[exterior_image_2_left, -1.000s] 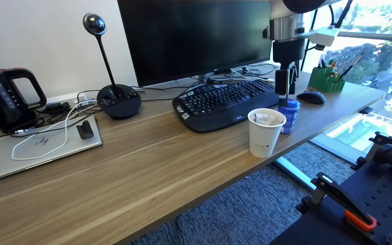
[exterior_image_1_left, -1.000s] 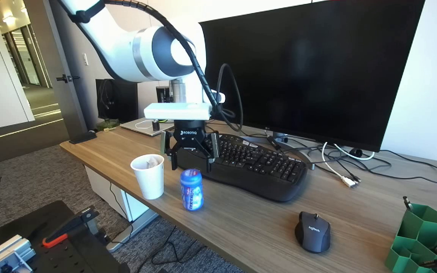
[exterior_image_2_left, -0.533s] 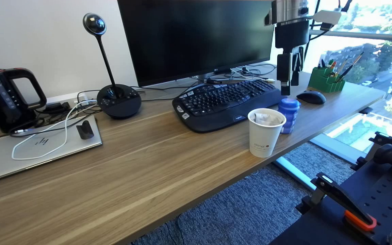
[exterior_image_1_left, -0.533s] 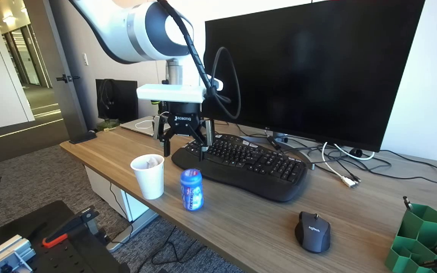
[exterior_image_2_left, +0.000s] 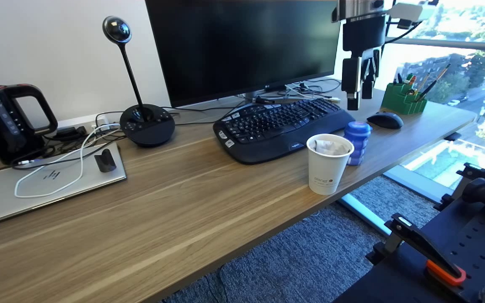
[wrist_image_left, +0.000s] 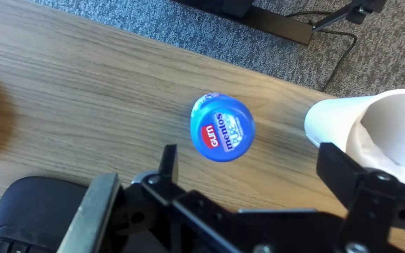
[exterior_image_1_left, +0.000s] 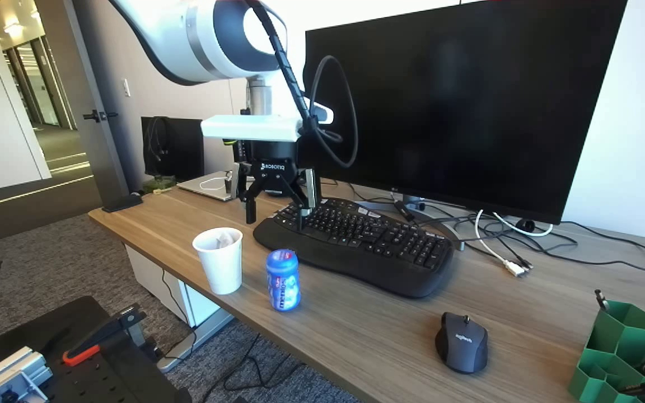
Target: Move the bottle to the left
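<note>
The blue bottle [exterior_image_1_left: 284,281] stands upright on the surface [exterior_image_1_left: 356,336], unmoved, near the white cup [exterior_image_1_left: 223,268]. Higher and toward the keyboard [exterior_image_1_left: 356,246], the pincer [exterior_image_1_left: 276,217] has just risen, spread wide, holding nothing; to me that suggests backing away, the leftward move perhaps finished.

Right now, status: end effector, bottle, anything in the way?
End effector open, holding nothing. Blue bottle upright on the desk, ungripped. White cup stands beside it, may get in the way.

Both exterior views share the counter [exterior_image_2_left: 141,231], seen slantwise; nearer, the wrist view looks down at the bottle [wrist_image_left: 222,128].
</note>
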